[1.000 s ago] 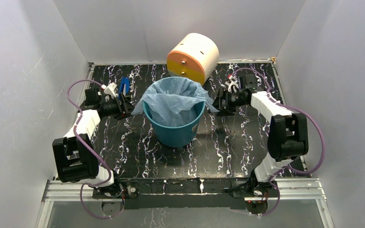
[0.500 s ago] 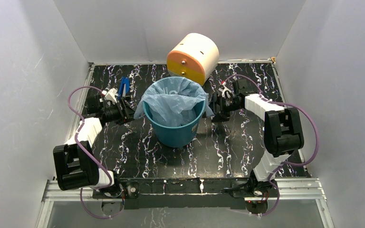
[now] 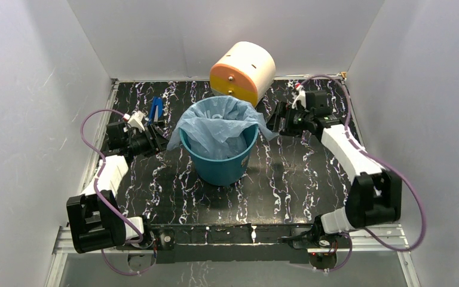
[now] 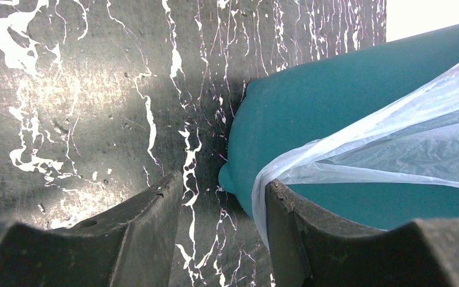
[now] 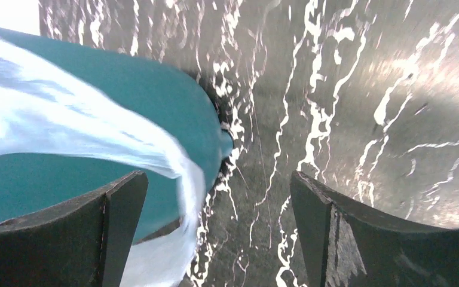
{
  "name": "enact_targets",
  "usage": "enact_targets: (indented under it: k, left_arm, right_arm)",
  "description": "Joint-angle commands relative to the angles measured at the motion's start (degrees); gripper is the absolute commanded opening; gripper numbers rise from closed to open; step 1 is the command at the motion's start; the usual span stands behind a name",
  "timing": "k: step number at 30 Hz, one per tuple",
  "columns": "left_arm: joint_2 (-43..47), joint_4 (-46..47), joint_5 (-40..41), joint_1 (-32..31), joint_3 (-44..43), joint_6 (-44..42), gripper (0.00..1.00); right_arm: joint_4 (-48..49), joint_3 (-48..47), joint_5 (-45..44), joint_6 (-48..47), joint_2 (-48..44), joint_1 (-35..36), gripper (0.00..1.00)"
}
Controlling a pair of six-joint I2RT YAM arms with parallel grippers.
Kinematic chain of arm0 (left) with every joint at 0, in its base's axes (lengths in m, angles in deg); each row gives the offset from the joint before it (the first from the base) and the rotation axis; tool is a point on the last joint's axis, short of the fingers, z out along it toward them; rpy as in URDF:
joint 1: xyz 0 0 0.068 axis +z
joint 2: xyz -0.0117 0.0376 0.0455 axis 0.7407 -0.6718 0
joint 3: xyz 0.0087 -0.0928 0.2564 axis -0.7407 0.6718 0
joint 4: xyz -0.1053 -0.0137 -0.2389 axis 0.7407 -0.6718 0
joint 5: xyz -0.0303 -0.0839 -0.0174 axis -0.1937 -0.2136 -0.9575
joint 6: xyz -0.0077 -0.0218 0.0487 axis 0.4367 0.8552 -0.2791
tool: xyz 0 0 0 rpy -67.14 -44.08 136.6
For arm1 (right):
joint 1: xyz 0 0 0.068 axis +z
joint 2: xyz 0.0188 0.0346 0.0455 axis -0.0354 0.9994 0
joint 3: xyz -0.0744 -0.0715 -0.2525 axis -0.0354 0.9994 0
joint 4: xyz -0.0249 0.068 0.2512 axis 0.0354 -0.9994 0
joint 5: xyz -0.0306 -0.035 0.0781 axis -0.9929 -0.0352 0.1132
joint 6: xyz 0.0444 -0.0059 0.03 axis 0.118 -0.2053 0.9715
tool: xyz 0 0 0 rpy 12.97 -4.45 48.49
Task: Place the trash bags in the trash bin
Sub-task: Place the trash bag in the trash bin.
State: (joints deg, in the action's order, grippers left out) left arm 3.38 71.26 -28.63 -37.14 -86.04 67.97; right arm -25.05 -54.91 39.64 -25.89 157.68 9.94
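The teal trash bin [image 3: 220, 160] stands upright mid-table. The light-blue trash bag [image 3: 218, 128] sits inside it, its edges draped over the left and right rims. My left gripper [image 3: 156, 139] is at the bin's left side, open. In the left wrist view its jaws [image 4: 224, 182] stand apart, and the bag's edge [image 4: 394, 137] lies along the inner face of the right finger, over the bin wall [image 4: 334, 89]. My right gripper [image 3: 279, 119] is at the bin's right rear, wide open. In its wrist view [image 5: 218, 176] the bag flap [image 5: 66, 119] hangs beside the left finger, ungripped.
A cream-and-orange drum [image 3: 243, 72] lies tilted just behind the bin. A small blue object [image 3: 155, 109] rests at the back left, near the left wrist. The black marbled table [image 3: 287, 179] is enclosed by white walls on three sides.
The right gripper opened wider and swung back toward the rear right of the bin. The left gripper narrowed slightly and stayed at the bin's left side.
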Motion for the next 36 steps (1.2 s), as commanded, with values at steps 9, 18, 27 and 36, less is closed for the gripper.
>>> enact_targets:
  k: [9,18,27,36]
  left_arm:
    - [2.4,1.4,0.3,0.1,0.3,-0.5,0.5]
    - [3.1,1.1,0.5,0.1,0.4,-0.7,0.51]
    - [3.4,1.3,0.7,0.1,0.5,-0.6,0.51]
    - [4.0,1.4,1.2,0.1,0.4,-0.7,0.51]
  right_arm:
    - [5.0,1.6,3.5,1.3,-2.1,-0.2,0.95]
    - [2.3,2.6,7.9,1.9,7.5,-0.2,0.87]
    - [1.8,0.8,-0.3,0.8,2.3,-0.1,0.92]
    - [1.7,-3.1,-14.8,-0.7,-9.1,-0.1,0.99]
